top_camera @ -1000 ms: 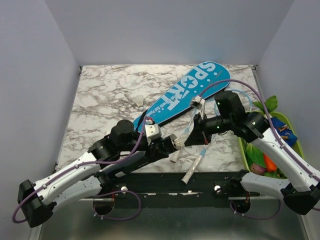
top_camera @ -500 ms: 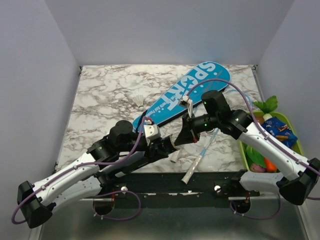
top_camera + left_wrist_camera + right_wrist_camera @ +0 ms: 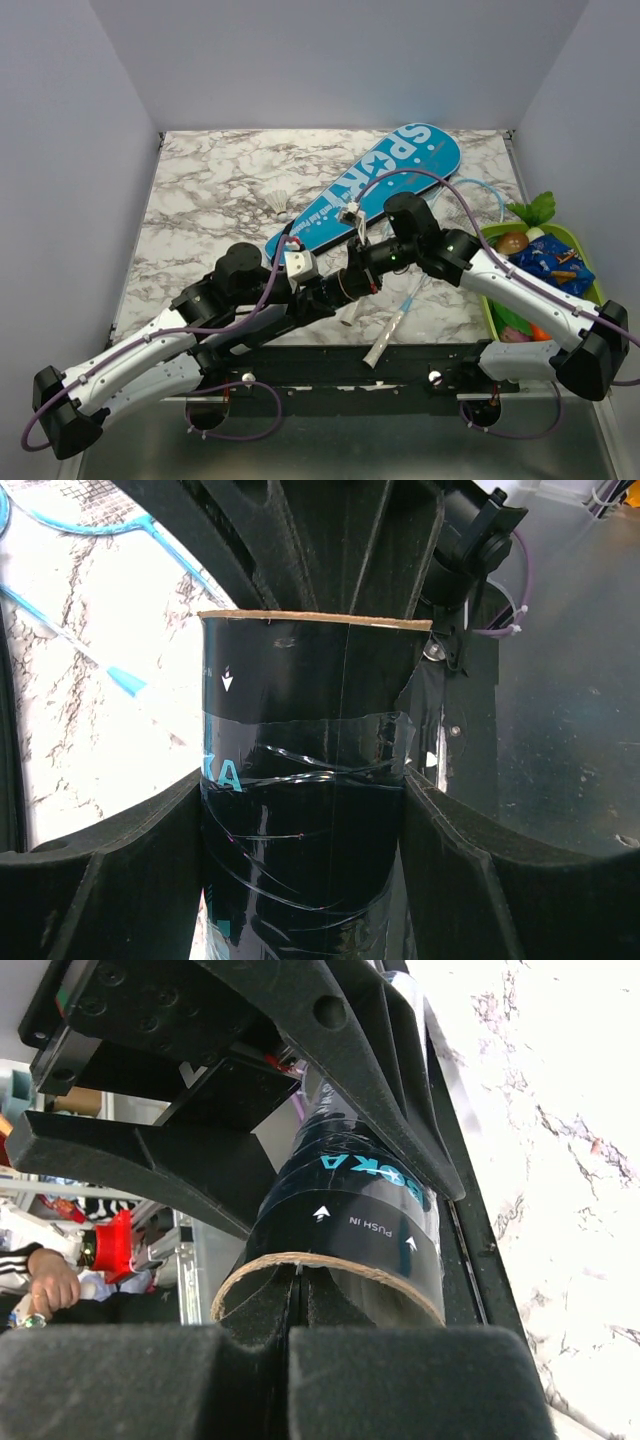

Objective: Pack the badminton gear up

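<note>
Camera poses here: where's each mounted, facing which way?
Top external: above, behind the bases, looking down on the marble table; left arm and right arm show.
Left wrist: looks along the left gripper clamping the black tube.
Right wrist: looks past the right gripper at that tube's open end.
Shared by both wrists: the tube.

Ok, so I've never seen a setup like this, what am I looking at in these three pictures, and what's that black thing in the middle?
It is two robot arms bolted at the near edge of a marble table. The wide picture looks down from above; the other two come from wrist cameras. The left arm's fingers clamp a black tube; the right arm's fingers, closed, sit at its open end. On the table lie a cyan SPORT bag, a white shuttlecock, a blue racket and a green tray of toy vegetables.
</note>
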Controlling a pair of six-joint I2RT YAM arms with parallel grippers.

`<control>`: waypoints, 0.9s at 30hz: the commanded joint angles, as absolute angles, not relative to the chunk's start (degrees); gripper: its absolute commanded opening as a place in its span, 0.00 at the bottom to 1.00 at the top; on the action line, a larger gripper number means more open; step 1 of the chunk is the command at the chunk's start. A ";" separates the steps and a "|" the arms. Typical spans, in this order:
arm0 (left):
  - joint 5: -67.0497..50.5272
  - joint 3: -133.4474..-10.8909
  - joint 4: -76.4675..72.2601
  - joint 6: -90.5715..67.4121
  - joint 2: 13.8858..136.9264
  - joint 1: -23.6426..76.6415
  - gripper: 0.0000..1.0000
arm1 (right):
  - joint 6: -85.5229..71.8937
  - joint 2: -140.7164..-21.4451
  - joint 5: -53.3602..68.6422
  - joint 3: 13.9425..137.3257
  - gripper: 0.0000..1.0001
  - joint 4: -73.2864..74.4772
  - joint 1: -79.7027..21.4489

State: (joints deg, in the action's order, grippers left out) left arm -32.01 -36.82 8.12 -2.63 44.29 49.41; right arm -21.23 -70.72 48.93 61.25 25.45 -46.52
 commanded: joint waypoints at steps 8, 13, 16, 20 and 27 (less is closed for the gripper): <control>-32.08 -36.04 4.04 -2.99 41.75 49.75 0.00 | -24.08 -67.51 47.90 59.76 0.38 22.41 -47.02; -31.55 -35.86 4.04 -2.90 41.40 49.83 0.00 | -21.80 -65.66 43.25 63.71 0.41 29.94 -47.02; -31.03 -35.86 4.48 -2.81 41.31 49.75 0.00 | -19.60 -64.51 37.28 67.93 0.44 37.14 -46.93; -29.71 -35.68 4.83 -2.72 40.26 49.83 0.00 | -17.41 -62.85 29.47 75.22 0.50 44.02 -45.79; -19.71 -36.73 9.22 -1.94 39.81 49.83 0.00 | -17.13 -68.36 17.24 87.70 0.58 49.05 -42.98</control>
